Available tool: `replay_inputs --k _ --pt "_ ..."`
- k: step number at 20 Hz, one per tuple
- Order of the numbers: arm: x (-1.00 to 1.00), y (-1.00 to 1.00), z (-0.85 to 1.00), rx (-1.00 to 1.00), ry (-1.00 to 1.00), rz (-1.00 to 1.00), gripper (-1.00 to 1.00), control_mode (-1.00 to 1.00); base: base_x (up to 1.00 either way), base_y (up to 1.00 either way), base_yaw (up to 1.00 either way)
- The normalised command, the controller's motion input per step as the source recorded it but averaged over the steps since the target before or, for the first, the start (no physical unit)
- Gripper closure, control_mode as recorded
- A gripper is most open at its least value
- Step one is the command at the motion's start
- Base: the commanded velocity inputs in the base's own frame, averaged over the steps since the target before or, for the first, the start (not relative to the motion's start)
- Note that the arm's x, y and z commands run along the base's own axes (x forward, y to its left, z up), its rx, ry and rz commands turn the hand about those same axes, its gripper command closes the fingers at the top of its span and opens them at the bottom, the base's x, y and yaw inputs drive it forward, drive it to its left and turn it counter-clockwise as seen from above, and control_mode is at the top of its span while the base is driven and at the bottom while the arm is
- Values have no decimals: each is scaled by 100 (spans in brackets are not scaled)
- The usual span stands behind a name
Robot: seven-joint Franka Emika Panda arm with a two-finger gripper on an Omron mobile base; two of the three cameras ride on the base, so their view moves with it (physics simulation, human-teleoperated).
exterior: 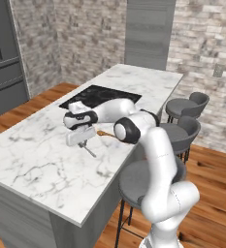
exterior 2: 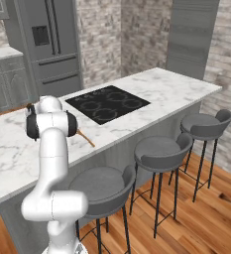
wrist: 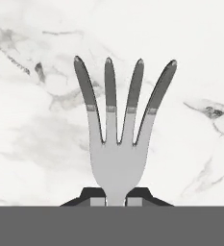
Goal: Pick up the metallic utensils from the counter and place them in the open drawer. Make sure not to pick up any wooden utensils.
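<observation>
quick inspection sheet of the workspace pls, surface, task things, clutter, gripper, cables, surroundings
surface: white marble counter with inset black cooktop
job's things: fork on the counter, neck between the fingertips; wooden spoon lying beside the arm, untouched
clutter: nothing seen
grippers: gripper low over the counter, shut on the fork
cables: nothing seen
surroundings: three grey bar stools, brick walls, wood floor, grey fridge

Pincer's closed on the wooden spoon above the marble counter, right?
Not the wooden spoon: the hand view shows the pincer closed on the metal fork above the marble counter. The wooden spoon lies on the counter beside the arm.
</observation>
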Motion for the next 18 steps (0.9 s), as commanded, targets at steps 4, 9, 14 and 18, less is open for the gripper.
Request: replay_inputs --k 4,9,14,18 --pt "-9 0 -97 0 29 9 100 -100 0 0 0" --pt "-50 7 -15 0 0 1 100 -100 0 0 0" --pt "-66 1 36 0 -21 0 100 -100 0 0 0" --pt "-85 -1 37 0 -34 0 100 -100 0 0 0"
